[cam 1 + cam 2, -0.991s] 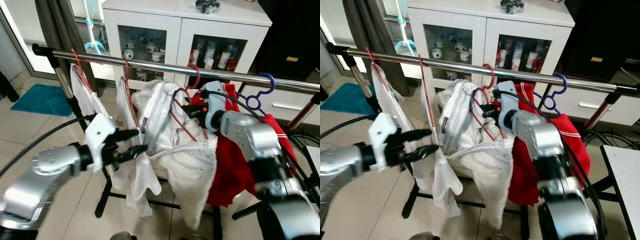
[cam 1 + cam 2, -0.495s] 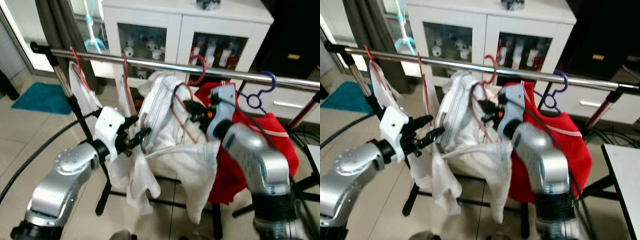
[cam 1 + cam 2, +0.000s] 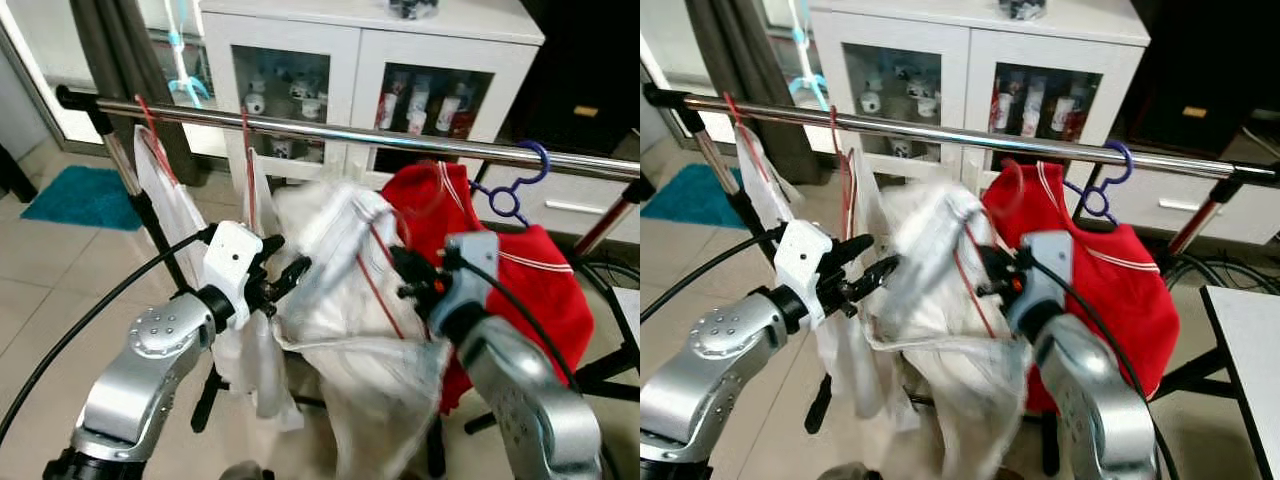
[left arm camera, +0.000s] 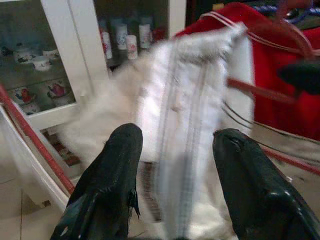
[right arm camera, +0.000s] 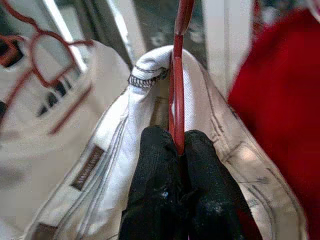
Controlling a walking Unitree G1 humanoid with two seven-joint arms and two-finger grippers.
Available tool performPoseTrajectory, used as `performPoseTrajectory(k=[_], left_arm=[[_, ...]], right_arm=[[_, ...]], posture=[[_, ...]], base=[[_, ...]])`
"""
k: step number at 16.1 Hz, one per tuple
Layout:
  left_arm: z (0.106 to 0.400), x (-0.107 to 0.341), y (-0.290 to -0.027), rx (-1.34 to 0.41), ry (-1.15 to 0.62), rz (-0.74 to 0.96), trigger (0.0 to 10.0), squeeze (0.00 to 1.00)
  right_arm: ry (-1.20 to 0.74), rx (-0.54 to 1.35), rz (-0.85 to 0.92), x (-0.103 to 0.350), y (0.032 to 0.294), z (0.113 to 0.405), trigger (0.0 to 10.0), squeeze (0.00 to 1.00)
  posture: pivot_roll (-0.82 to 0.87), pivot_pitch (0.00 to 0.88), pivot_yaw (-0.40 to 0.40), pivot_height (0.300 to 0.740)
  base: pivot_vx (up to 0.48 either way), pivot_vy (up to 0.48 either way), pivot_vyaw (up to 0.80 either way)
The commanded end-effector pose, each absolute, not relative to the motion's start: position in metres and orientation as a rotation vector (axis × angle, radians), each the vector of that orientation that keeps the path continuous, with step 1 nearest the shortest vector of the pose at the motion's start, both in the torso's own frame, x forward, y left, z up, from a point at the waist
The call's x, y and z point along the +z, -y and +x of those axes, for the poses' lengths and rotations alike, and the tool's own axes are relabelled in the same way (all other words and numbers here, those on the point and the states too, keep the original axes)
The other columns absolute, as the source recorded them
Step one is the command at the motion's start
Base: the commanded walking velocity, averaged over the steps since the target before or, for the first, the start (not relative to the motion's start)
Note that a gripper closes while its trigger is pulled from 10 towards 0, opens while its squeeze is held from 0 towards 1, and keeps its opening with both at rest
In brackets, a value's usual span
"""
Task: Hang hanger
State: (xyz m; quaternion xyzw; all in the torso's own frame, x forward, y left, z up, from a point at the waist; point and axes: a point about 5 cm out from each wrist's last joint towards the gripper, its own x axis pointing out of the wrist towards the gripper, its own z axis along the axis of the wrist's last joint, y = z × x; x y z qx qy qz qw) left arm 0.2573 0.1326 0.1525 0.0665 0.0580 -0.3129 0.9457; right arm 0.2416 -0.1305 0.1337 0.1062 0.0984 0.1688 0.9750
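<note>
Right wrist view: the thin red wire hanger (image 5: 176, 90) is seen pinched between the two black fingers of the right gripper (image 5: 181, 150), which are closed tight on its rod, with the white denim garment (image 5: 115, 165) draped over the hanger on both sides. In the left eye view the hanger (image 3: 378, 290) and its blurred white garment (image 3: 340, 330) are held below the long chrome clothes rail (image 3: 330, 135), not hooked on it, with the right gripper (image 3: 405, 285) at the garment's 3 o'clock edge. The left gripper (image 3: 285, 268) is placed at the garment's 9 o'clock edge, its fingers (image 4: 112, 180) spread apart on either side of the cloth without closing on it. At 3 o'clock of the garment a red shirt (image 3: 530, 290) is hung from a purple plastic hanger (image 3: 515, 190). At 9 o'clock two white cloths (image 3: 175, 215) are hung on red hangers. Behind the rail, at 12 o'clock, a white glass-fronted cabinet (image 3: 370, 40) of ceramics is seen.
</note>
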Motion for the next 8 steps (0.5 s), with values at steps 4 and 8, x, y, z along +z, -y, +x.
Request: performPoseTrajectory(k=[4, 8], left_arm=[[0.259, 0.151, -0.133, -0.615, -0.127, 0.135, 10.0, 0.00], [0.258, 0.150, -0.130, -0.627, -0.129, 0.135, 10.0, 0.00]], right_arm=[[-0.154, 0.208, 0.216, 0.139, 0.142, 0.228, 0.0, 0.00], [-0.156, 0.198, 0.223, 0.138, 0.139, 0.227, 0.0, 0.00]], posture=[[-0.01, 0.054, 0.006, 0.740], [-0.01, 0.055, 0.004, 0.740]], base=[[0.000, 0.000, 0.00], [0.000, 0.000, 0.00]])
